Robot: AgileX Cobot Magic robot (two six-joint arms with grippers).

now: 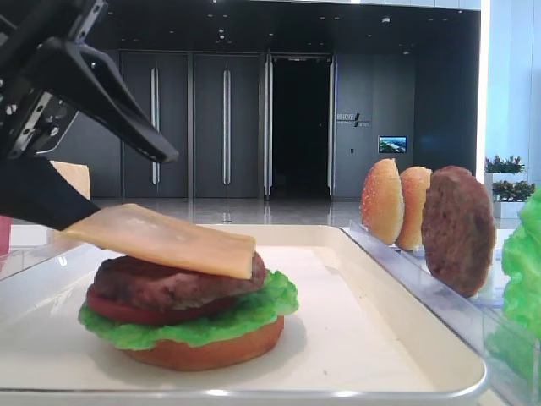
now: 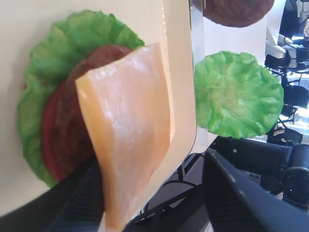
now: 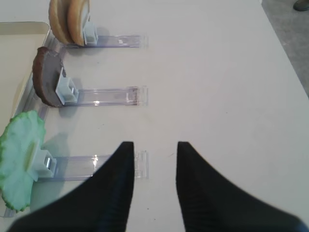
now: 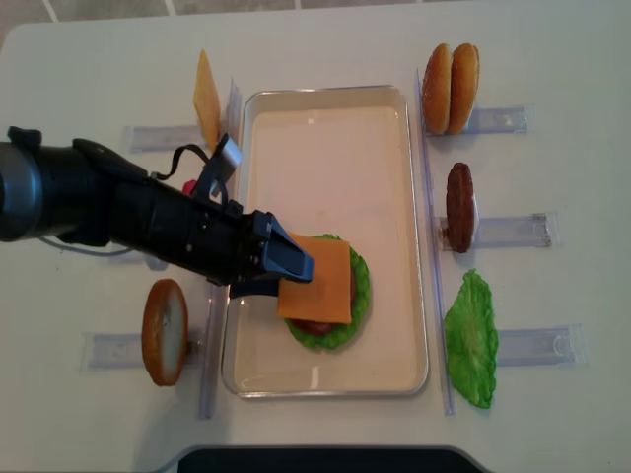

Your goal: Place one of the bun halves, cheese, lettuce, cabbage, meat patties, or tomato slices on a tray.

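A cream-white tray (image 4: 325, 148) holds a stack: flat bun base (image 1: 211, 351), lettuce (image 1: 254, 313), tomato slice (image 1: 127, 311), meat patty (image 1: 152, 283) and, on top, a square pale orange cheese slice (image 4: 317, 279). My left gripper (image 4: 292, 262) reaches in from the left and is open. The cheese (image 2: 125, 130) leans on one finger (image 2: 82, 203), and the other finger (image 2: 231, 193) stands well clear of it. In the front view the cheese (image 1: 161, 239) slopes down onto the patty. My right gripper (image 3: 154, 145) hangs open over bare table, holding nothing.
Clear plastic holders flank the tray. On the right stand two bun halves (image 4: 450, 87), a patty (image 4: 459, 207) and a lettuce leaf (image 4: 471, 340). On the left stand another cheese slice (image 4: 206, 97) and a bun half (image 4: 165, 330).
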